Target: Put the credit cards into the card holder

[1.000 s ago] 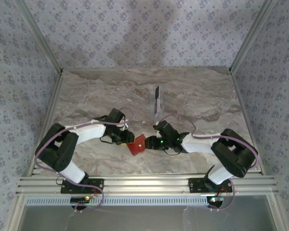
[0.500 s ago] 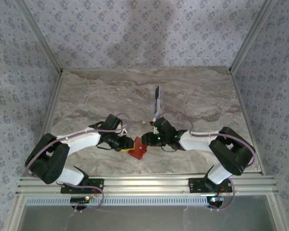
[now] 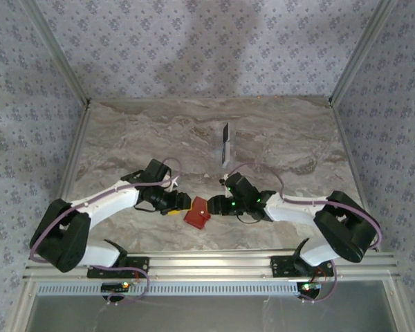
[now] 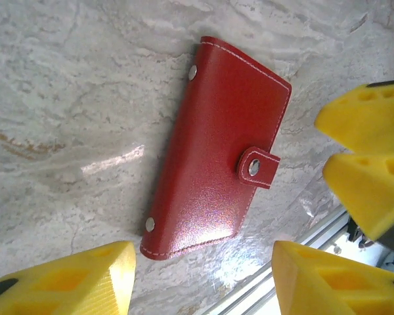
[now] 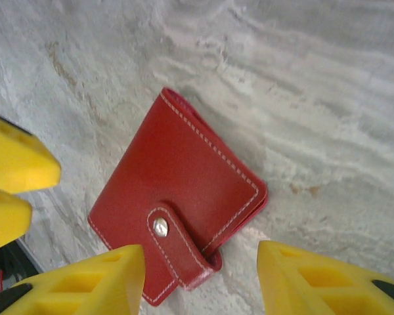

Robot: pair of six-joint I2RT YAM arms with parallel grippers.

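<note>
Surface (image 3: 138, 138): marbled grey-brown slab, carrying a closed red card holder (image 3: 196, 211) near its front edge and a dark, pale-ended card (image 3: 225, 142) farther back, well apart.

A small, flat red leather wallet (image 3: 197, 211) lay closed on the grey marbled tabletop (image 3: 283, 138), hemmed in from both sides. The left gripper (image 3: 182, 205) hung open just beside its left edge and the right gripper (image 3: 212, 206) hung open just beside its right edge, so nothing could pass in from either flank. In the left wrist view, the right gripper's yellow fingers (image 4: 371, 121) crowded the wallet's strap side. Toward the bases, only a narrow strip of tabletop separated the wallet from the ribbed aluminium rail (image 3: 214, 263). Beyond the wallet the surface lay open up to a thin dark-and-pale card (image 3: 225, 144), well apart. Patterned walls (image 3: 207, 48) bounded the far edge and both sides.
</note>
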